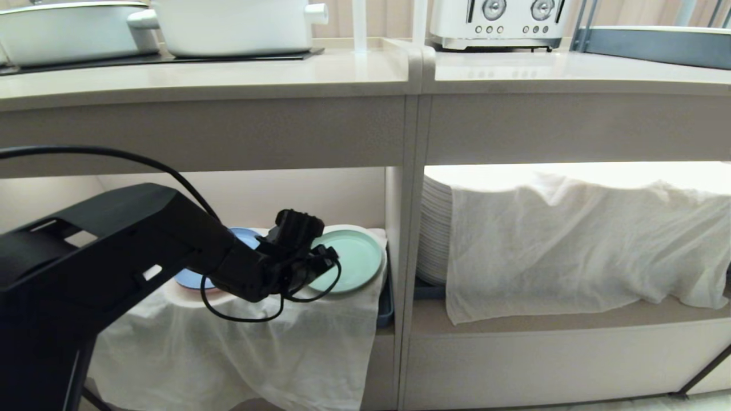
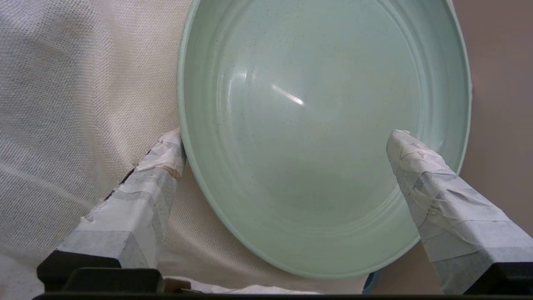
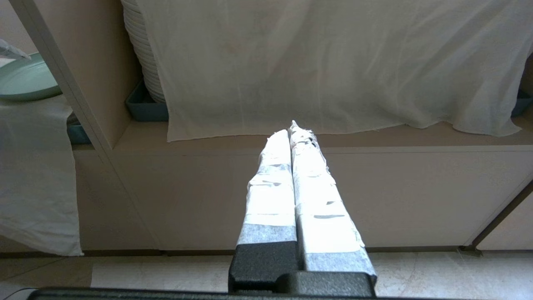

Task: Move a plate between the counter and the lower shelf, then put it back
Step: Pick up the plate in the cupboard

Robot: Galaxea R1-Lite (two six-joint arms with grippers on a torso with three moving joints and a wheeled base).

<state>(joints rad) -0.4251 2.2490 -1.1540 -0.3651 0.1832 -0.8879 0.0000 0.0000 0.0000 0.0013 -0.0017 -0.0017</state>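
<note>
The mint-green plate (image 1: 357, 257) lies flat on the white cloth of the lower shelf (image 1: 274, 337), at its right end next to the divider. My left gripper (image 2: 286, 137) is open at the plate's (image 2: 316, 104) near edge. One taped finger (image 2: 158, 175) rests on the cloth just outside the rim; the other finger (image 2: 420, 175) hovers over the plate's inside. Nothing is gripped. In the head view the left arm (image 1: 143, 245) reaches into the shelf and hides the plate's left edge. The counter (image 1: 228, 74) runs above. My right gripper (image 3: 291, 127) is shut and empty, low before the right compartment.
A blue plate (image 1: 245, 237) lies left of the green one, partly behind the arm. Two white pots (image 1: 228, 25) and a toaster (image 1: 497, 23) stand on the counter. The right compartment holds a white plate stack (image 1: 434, 228) under a draped cloth (image 1: 582, 240). A divider post (image 1: 408, 257) separates the compartments.
</note>
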